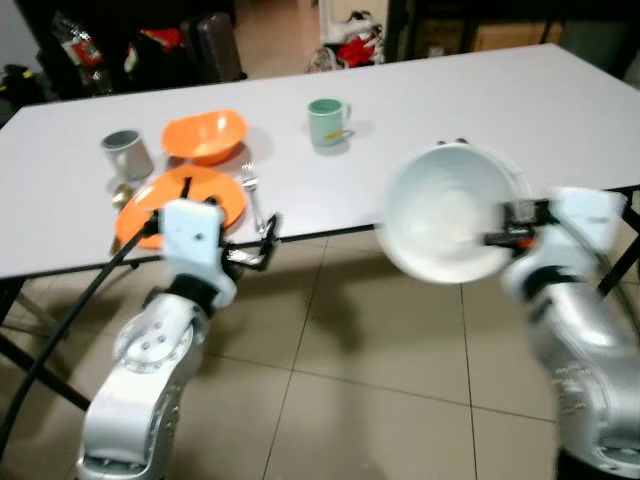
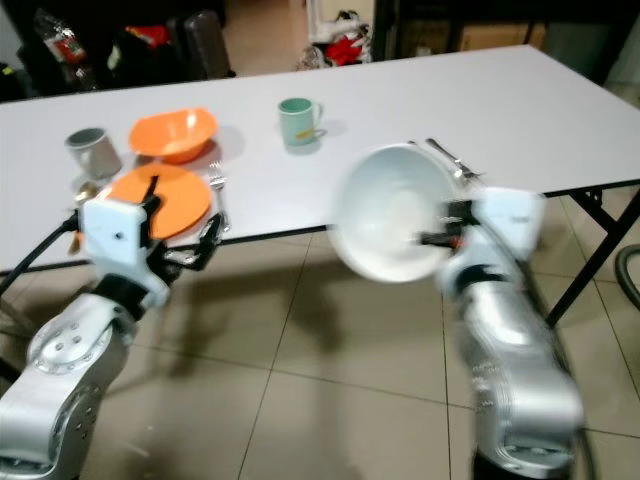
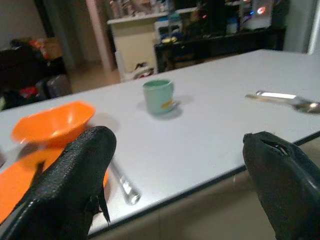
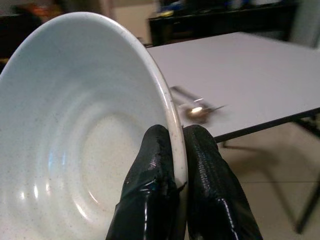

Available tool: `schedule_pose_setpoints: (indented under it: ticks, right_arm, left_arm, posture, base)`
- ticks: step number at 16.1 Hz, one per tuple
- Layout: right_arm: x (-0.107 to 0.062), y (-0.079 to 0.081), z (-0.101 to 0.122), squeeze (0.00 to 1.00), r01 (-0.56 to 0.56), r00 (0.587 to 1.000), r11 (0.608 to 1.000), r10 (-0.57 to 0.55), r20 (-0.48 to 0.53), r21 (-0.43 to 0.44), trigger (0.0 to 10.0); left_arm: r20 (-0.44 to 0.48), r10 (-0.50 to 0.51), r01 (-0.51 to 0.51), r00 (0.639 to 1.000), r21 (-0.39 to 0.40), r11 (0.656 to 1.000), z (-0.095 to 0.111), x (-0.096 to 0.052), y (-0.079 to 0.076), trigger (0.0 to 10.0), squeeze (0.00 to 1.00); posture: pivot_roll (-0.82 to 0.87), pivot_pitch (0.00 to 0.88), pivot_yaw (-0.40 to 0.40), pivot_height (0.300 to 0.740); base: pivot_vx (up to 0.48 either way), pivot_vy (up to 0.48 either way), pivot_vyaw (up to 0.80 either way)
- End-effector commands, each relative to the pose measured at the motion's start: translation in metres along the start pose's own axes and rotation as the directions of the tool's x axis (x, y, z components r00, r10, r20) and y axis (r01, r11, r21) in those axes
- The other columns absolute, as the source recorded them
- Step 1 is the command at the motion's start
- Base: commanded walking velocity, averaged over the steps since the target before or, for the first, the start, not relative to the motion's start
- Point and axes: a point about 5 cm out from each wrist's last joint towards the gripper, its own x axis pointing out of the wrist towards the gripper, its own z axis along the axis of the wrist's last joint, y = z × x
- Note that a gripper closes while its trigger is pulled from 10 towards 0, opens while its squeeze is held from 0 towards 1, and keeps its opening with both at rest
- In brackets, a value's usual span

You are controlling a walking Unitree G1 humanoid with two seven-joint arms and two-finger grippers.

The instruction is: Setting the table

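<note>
The right gripper (image 4: 179,175) pinches the rim of a white bowl (image 1: 445,215) at the table's (image 1: 560,110) four o'clock edge, while the left gripper (image 3: 182,185) gapes empty at seven o'clock.

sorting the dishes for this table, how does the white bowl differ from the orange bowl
The white bowl is tipped on its side, pinched at the rim by the right tool, off the table's near edge. The orange bowl sits upright on the table, touched by no tool. The white one looks larger, though it is nearer the camera. Both look empty.
</note>
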Motion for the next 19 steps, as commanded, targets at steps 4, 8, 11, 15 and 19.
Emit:
schedule_pose_setpoints:
  ticks: [4, 8, 11, 15, 19]
  right_arm:
    - [0.003, 0.015, 0.011, 0.00, -0.087, 0.995, 0.996, 0.086, 0.043, 0.036, 10.0]
    - [0.005, 0.021, 0.008, 0.00, -0.133, 0.991, 0.991, 0.131, 0.034, 0.035, 10.0]
    - [0.005, 0.030, 0.001, 0.00, -0.197, 0.980, 0.980, 0.197, 0.000, 0.030, 10.0]
    - [0.004, 0.042, -0.006, 0.00, -0.278, 0.960, 0.961, 0.278, -0.033, 0.011, 10.0]
    - [0.001, 0.038, -0.007, 0.00, -0.243, 0.969, 0.969, 0.244, -0.033, 0.049, 10.0]
  left_arm:
    - [-0.017, 0.019, -0.019, 1.000, 0.007, 1.000, -0.003, -0.001, 0.006, 10.0, 0.00]
    - [-0.045, 0.052, -0.052, 0.998, 0.002, 0.999, -0.009, -0.006, 0.011, 10.0, 0.00]
    - [-0.056, 0.109, -0.109, 0.992, 0.016, 0.994, -0.010, -0.015, 0.021, 10.0, 0.00]
    - [-0.055, 0.148, -0.145, 0.988, 0.049, 0.988, -0.010, -0.023, 0.029, 10.0, 0.00]
    - [-0.054, 0.117, -0.114, 0.992, 0.043, 0.993, -0.009, -0.024, 0.024, 10.0, 0.00]
  posture:
    - [-0.10, 0.037, 0.062, 0.740]
    - [-0.09, 0.042, 0.036, 0.740]
    - [-0.08, 0.047, 0.012, 0.740]
    - [-0.07, 0.060, -0.033, 0.740]
    - [-0.08, 0.065, -0.007, 0.740]
  base:
    - [0.307, 0.000, 0.00]
    - [0.310, 0.000, 0.00]
    - [0.307, 0.000, 0.00]
    - [0.309, 0.000, 0.00]
    - [0.310, 0.000, -0.40]
